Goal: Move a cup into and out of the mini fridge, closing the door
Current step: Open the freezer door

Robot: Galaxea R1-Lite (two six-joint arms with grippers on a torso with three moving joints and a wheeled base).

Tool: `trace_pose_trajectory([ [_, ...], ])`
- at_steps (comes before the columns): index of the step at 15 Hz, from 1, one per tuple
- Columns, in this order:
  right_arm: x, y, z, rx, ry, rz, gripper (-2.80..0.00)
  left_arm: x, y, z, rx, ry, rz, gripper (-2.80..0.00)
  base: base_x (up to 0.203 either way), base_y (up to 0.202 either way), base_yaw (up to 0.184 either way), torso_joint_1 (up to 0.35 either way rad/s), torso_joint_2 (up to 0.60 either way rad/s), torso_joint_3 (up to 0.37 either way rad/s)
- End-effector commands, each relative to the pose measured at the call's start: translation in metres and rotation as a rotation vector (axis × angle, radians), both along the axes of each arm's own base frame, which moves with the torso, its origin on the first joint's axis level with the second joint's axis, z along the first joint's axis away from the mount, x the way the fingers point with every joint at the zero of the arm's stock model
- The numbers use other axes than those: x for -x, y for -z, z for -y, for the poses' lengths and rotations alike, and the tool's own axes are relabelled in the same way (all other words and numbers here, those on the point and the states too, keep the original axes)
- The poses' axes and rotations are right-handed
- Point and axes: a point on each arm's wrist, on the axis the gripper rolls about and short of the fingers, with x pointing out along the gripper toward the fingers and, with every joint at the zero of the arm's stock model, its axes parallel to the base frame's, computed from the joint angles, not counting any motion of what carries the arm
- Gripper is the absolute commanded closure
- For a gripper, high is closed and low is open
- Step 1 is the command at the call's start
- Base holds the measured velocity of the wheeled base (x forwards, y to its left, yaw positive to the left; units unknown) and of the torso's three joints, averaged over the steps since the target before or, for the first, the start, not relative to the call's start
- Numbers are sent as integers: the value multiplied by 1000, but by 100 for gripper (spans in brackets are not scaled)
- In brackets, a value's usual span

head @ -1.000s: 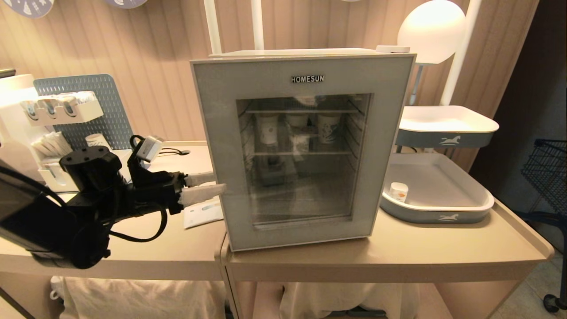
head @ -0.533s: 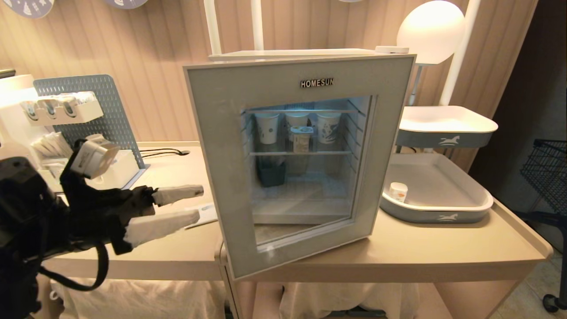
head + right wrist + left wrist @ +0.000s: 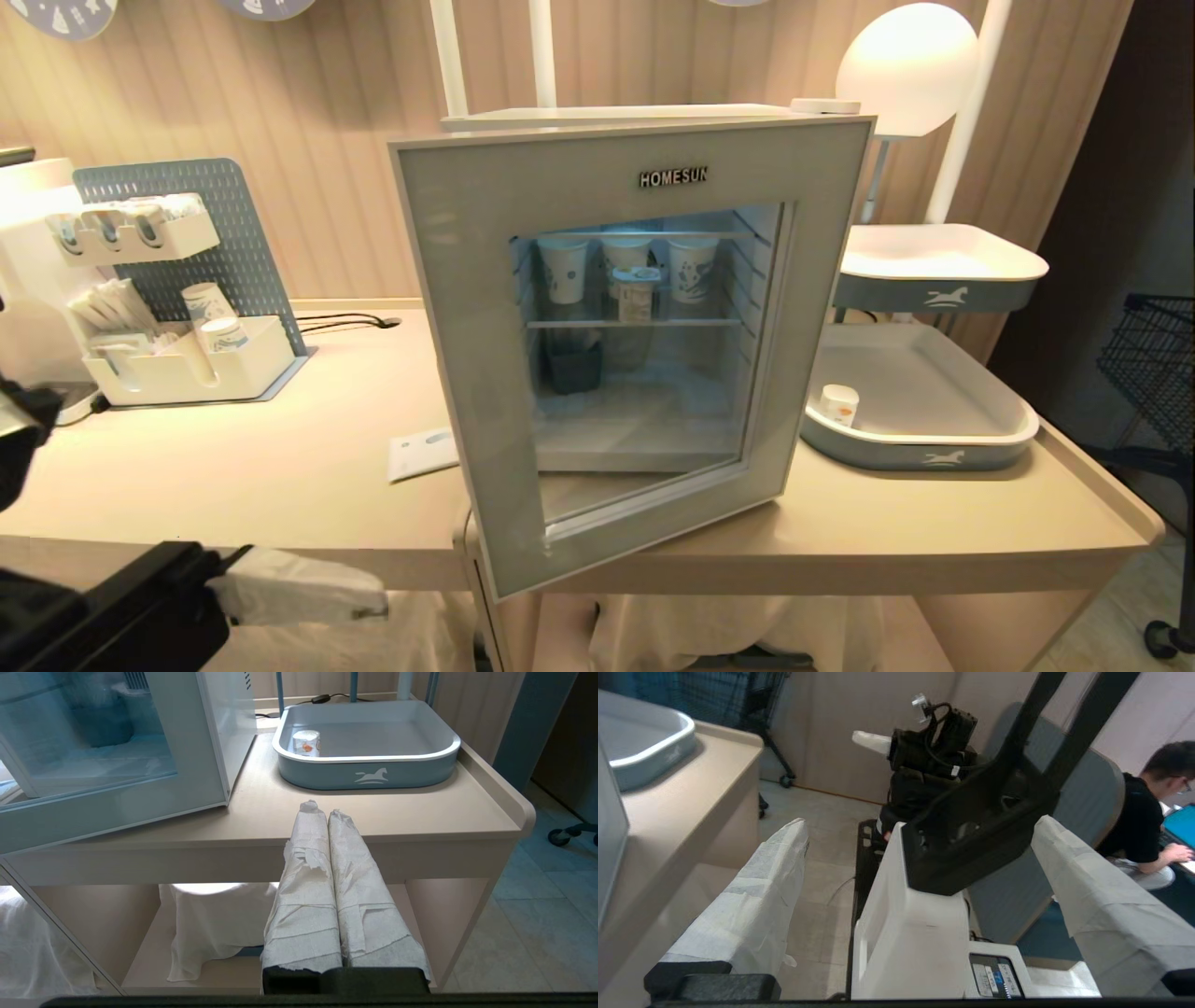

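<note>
The mini fridge [image 3: 653, 308] is standing with its door [image 3: 523, 373] swinging ajar over the bench's [image 3: 280, 485] front edge as the left gripper [image 3: 920, 858] is in front of it, fingers [image 3: 756, 905] wide and empty, while the cup [image 3: 840, 404] is sitting in the tray [image 3: 920, 448] near the bench's right end and the right gripper [image 3: 327, 812] is parked, fingers pressed together.

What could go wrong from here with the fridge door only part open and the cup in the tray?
The door stands only partly open, across the front of the fridge, so an arm bringing the cup from the tray might clip its edge. The open left gripper is in front of the table edge and could strike the door on moving in. The right gripper, shut, must open first.
</note>
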Motion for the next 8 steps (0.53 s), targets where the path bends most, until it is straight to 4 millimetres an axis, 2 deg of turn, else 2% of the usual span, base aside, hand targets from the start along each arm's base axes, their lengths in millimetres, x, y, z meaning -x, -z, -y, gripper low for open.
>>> trace_pose_trajectory([
  [1,0,0,0,0,0,-1,0,9,-8,-9,40,-122,54,-280,0,0,0,0,0,0],
  [3,0,0,0,0,0,-1,0,1,-13,-25,55,-322,55,-280,0,0,0,0,0,0],
  [4,0,0,0,0,0,-1,0,0,-13,-32,53,-395,33,0,0,0,0,0,0,0],
  [6,0,0,0,0,0,-1,0,-13,-19,-43,51,-493,-25,0,0,0,0,0,0,0],
  [8,0,0,0,0,0,-1,0,-43,-18,-54,54,-584,-118,0,0,0,0,0,0,0],
])
